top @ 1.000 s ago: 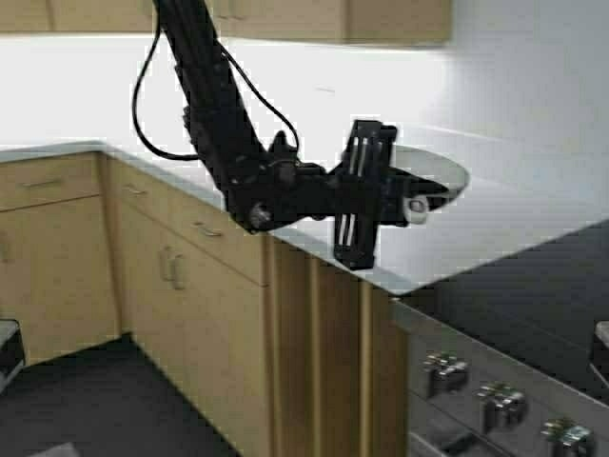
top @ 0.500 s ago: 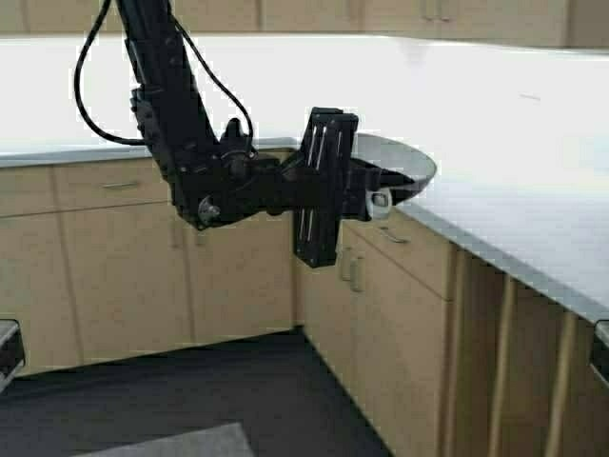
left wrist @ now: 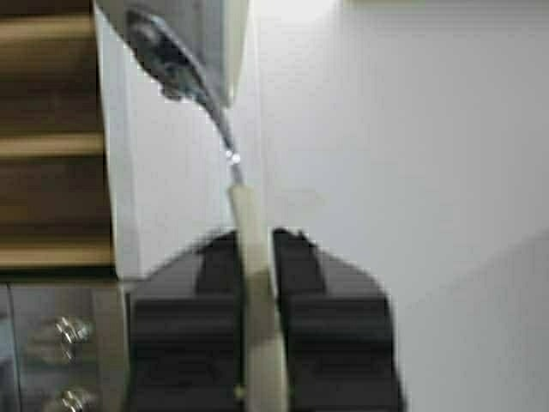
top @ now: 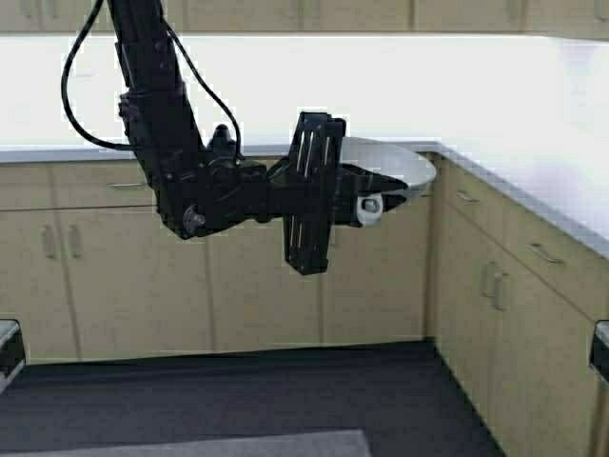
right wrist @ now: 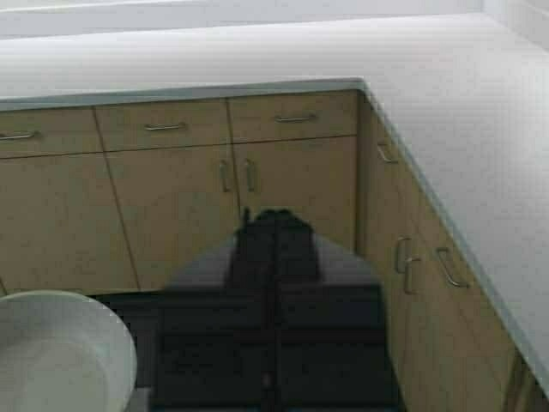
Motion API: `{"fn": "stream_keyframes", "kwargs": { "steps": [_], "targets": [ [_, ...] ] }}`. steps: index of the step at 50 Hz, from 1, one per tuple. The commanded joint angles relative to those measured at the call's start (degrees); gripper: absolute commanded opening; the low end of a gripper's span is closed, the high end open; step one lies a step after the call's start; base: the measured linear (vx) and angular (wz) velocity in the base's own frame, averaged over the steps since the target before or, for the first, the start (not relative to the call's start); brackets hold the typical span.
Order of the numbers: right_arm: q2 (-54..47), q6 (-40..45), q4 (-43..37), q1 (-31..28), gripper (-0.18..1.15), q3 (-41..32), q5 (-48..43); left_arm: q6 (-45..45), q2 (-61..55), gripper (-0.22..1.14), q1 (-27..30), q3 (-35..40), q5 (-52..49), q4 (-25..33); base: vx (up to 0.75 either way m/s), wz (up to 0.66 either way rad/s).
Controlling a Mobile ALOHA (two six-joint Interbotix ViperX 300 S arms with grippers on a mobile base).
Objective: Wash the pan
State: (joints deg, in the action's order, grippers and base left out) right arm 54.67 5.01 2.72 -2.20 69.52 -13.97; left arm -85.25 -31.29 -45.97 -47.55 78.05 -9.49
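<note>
The cream-white pan (top: 392, 164) is held in the air in front of the cabinets, about level with the countertop. My left gripper (top: 373, 190) is shut on its short cream handle (top: 369, 208). In the left wrist view the handle (left wrist: 254, 257) runs between the two black fingers (left wrist: 296, 275), and the pan body (left wrist: 202, 34) shows edge-on beyond them. My right gripper (right wrist: 274, 227) is shut and empty, low in front of the cabinet doors. The pan's rim (right wrist: 51, 352) shows at the side of the right wrist view.
An L-shaped white countertop (top: 533, 190) runs along the back and the right, over tan cabinets (top: 95, 276) with drawers and metal handles. The floor (top: 238, 390) is dark, with a grey mat (top: 238, 446) near me. Stove knobs (left wrist: 69, 330) show in the left wrist view.
The robot has turned: the stove and its knobs have left the high view, and the counter's inner corner has shifted from the left to right of centre. The left gripper still holds the pan.
</note>
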Motion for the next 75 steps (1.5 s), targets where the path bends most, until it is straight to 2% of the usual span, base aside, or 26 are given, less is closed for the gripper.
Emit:
{"fn": "stream_keyframes", "kwargs": {
  "steps": [1, 40, 75],
  "targets": [
    [-0.44, 0.09, 0.18, 0.0, 0.06, -0.53, -0.26, 0.44, 0.88, 0.03, 0.7, 0.44, 1.05, 0.09, 0.1, 0.48],
    [-0.26, 0.26, 0.79, 0.09, 0.06, -0.79, 0.79, 0.44, -1.67, 0.03, 0.97, 1.05, 1.05, -0.18, 0.12, 0.58],
    [-2.81, 0.0, 1.41, 0.0, 0.06, -0.97, 0.79, -2.2, -1.58, 0.03, 1.05, 0.18, 5.19, -0.35, 0.15, 0.49]
  ]
}}
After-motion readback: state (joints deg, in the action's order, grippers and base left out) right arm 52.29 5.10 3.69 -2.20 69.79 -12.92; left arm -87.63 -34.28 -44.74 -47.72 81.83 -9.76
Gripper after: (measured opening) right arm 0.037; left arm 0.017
